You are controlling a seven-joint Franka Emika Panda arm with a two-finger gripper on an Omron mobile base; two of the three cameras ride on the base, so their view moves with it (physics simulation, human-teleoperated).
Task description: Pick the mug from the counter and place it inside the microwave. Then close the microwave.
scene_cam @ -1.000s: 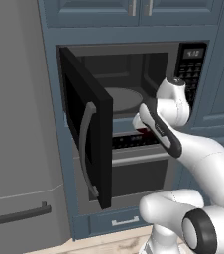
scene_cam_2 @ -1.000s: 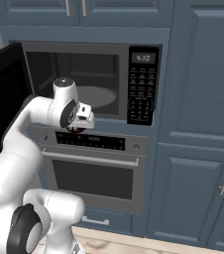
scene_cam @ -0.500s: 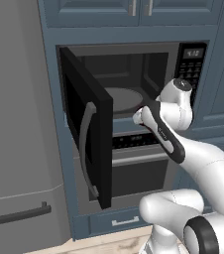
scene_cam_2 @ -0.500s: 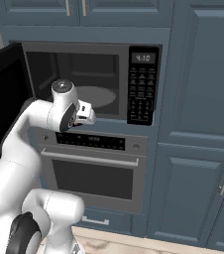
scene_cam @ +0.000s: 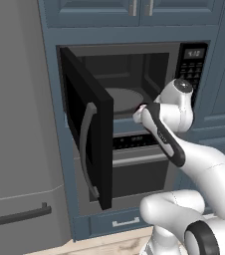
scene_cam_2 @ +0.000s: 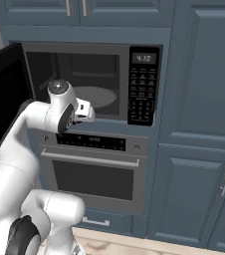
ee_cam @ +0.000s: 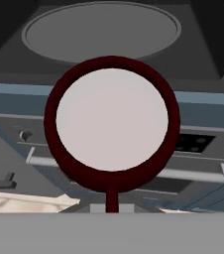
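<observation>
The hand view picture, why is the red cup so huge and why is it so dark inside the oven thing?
In the hand view the mug sits right at the lens, so it looms large. In both base views the microwave cavity is shaded, since flat light stops at its mouth; the turntable shows dim grey.

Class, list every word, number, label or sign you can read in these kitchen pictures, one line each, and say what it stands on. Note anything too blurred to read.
Digits on the display of the black and steel microwave: three pale figures, reading 4:10.
Keys on the dark keypad below it: pale marks, too small to read.
Marks on the steel oven's black control strip: unreadable.
Dark red, white-lined mug: no text.
</observation>
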